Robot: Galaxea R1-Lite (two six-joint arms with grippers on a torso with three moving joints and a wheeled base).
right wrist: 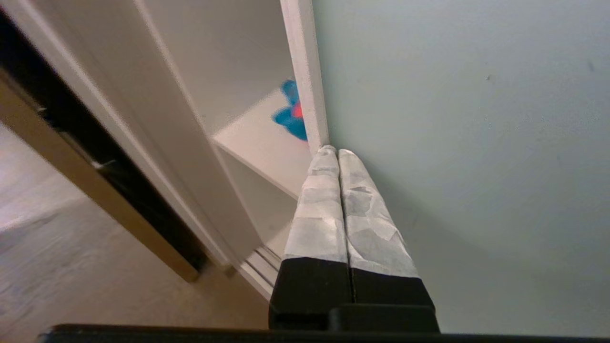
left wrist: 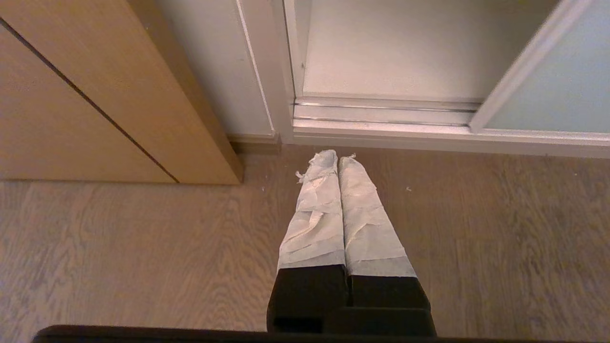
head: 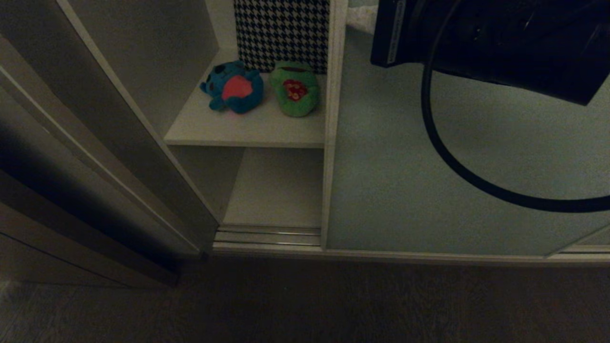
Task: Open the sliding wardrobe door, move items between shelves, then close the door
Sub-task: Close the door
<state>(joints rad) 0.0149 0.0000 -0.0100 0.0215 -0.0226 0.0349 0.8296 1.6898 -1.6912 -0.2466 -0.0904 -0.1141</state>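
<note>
Sliding wardrobe door [head: 452,157] slid partway right, blue toy [head: 233,88] and green frog [head: 295,88] side by side on upper shelf [head: 248,128]. Right gripper [right wrist: 337,151] closed, empty, tips by door's frame edge; left gripper [left wrist: 337,157] closed, parked low over floor. Probably closing the door; next needs pushing it further left over the toys.

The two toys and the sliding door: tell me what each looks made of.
Blue toy and green frog toy: soft plush fabric, judging by their rounded, fuzzy, squashed shapes. Sliding door: smooth matte grey-green panel, perhaps frosted glass or laminate, in a thin pale frame that looks like metal.
</note>
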